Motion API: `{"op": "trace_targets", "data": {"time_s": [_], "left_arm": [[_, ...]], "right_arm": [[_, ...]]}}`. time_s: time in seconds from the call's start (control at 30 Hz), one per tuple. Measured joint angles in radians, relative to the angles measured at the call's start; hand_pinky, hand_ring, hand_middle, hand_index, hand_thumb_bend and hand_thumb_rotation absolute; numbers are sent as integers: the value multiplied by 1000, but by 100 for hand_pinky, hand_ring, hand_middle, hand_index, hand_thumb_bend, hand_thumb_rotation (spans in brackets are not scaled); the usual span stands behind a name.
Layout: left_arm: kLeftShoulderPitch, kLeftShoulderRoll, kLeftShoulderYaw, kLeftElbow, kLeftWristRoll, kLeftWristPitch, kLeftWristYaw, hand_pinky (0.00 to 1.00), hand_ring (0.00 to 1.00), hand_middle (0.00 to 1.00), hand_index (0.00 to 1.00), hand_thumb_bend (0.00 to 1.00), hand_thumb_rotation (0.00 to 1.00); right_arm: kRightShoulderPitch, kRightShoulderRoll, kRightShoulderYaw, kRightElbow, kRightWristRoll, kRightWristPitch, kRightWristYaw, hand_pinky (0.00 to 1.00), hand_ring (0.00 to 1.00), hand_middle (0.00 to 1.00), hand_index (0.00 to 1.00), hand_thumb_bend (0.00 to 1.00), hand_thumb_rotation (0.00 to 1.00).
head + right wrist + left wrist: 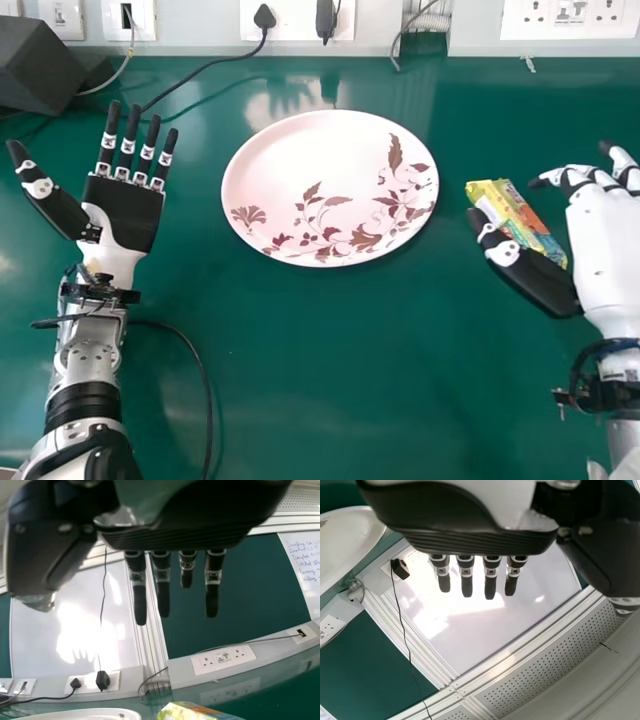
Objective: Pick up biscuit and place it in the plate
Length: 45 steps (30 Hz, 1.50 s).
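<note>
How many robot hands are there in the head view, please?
2: the left hand, palm up, left of the plate; the right hand, right of the plate, by the biscuit packet.

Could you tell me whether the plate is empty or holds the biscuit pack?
Empty: the plate shows only its floral print, while the biscuit pack is outside it, by the right hand.

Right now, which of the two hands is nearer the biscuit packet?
The right hand, with the packet between its thumb and fingers; the left hand is across the plate.
</note>
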<state>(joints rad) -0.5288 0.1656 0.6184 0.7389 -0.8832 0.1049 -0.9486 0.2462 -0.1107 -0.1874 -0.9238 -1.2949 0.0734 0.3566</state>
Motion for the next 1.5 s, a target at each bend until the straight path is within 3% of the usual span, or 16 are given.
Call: {"op": "trace_targets", "data": {"time_s": [0.43,0.63,0.93,1.1,1.23,1.33,1.5], "left_arm": [[-1,-1,0,-2,0,15,1,100,100,100,100,100,66],[-1,-1,0,-1,0,17,1,100,100,100,100,100,63],[0,-7,-1,-12,0,19,-32,100,100,100,100,100,58],[-4,-6,-6,0,11,-10,-105,100,100,100,100,100,57],[-2,-9,-10,0,22,-40,-121,100,100,100,100,100,59],[0,-13,-12,-5,39,-59,-120,100,100,100,100,100,59],[10,-23,-13,-30,39,-62,-106,100,100,100,100,100,58]], "right_arm": [[-35,-15,-28,4,-32,40,51,67,78,81,71,84,13],[-50,-22,-34,4,-83,48,106,66,77,80,70,87,11],[-102,-51,-35,21,-141,50,220,70,81,85,74,84,19],[-127,-63,-35,40,-144,51,259,82,97,97,85,90,32],[-140,-84,-38,47,-145,50,263,89,100,100,91,97,38],[-148,-95,-37,55,-150,50,267,87,99,100,99,100,33],[-163,-106,-37,62,-159,50,300,88,100,100,100,100,31]]}}
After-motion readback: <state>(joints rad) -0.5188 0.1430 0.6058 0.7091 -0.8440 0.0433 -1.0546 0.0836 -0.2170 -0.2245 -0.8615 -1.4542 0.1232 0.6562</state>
